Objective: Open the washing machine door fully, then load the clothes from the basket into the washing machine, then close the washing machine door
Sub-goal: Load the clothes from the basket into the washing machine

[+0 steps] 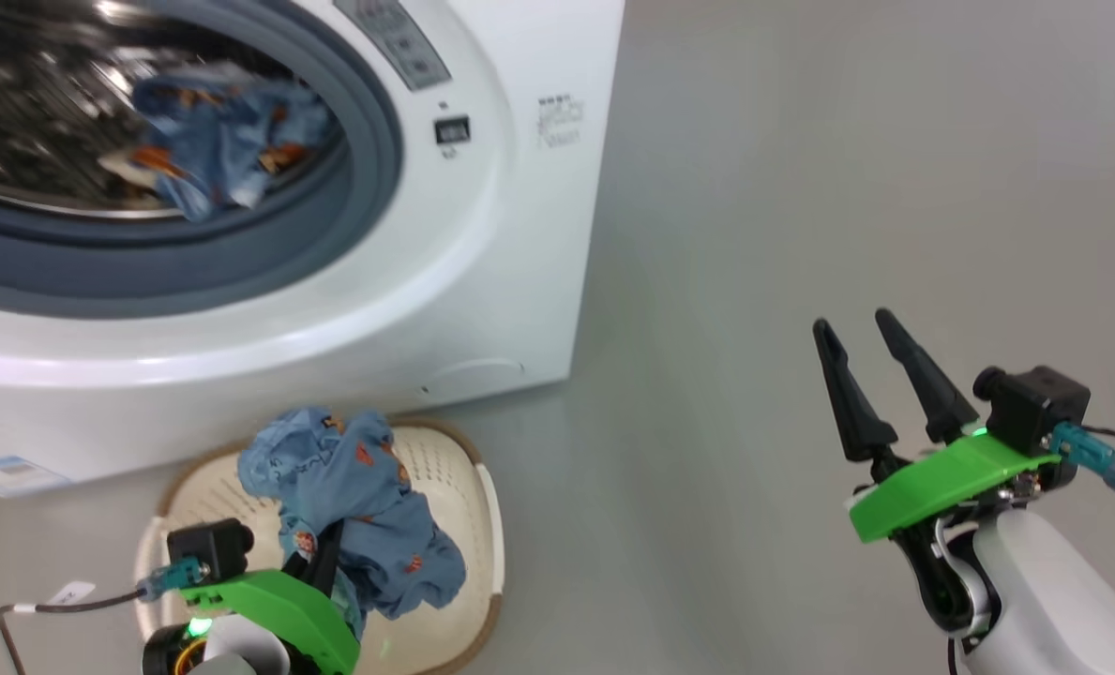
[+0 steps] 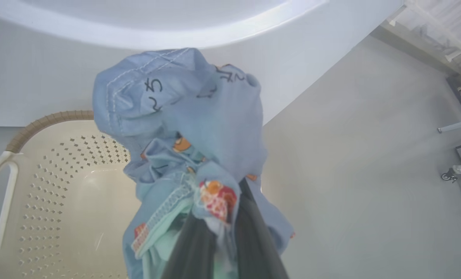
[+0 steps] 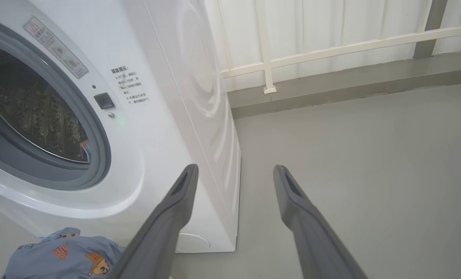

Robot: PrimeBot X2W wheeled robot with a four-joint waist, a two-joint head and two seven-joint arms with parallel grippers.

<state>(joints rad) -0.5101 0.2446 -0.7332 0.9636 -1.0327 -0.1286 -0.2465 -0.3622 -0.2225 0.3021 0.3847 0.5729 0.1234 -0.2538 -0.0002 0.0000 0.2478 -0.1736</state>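
While the right gripper (image 1: 851, 319) gapes idle, the left gripper (image 1: 324, 553) pinches a blue garment (image 1: 360, 487) above the basket (image 1: 488, 506) for loading.

The washing machine (image 1: 482, 281) ran off the top and left edges of the head view, and the drum (image 1: 32, 112) and the garment inside (image 1: 224, 141) were blurred. The blue garment (image 1: 360, 506) hid the left gripper's (image 1: 327, 548) fingertips and part of the basket (image 1: 440, 469). The print (image 1: 557, 122) on the machine was too small to read.
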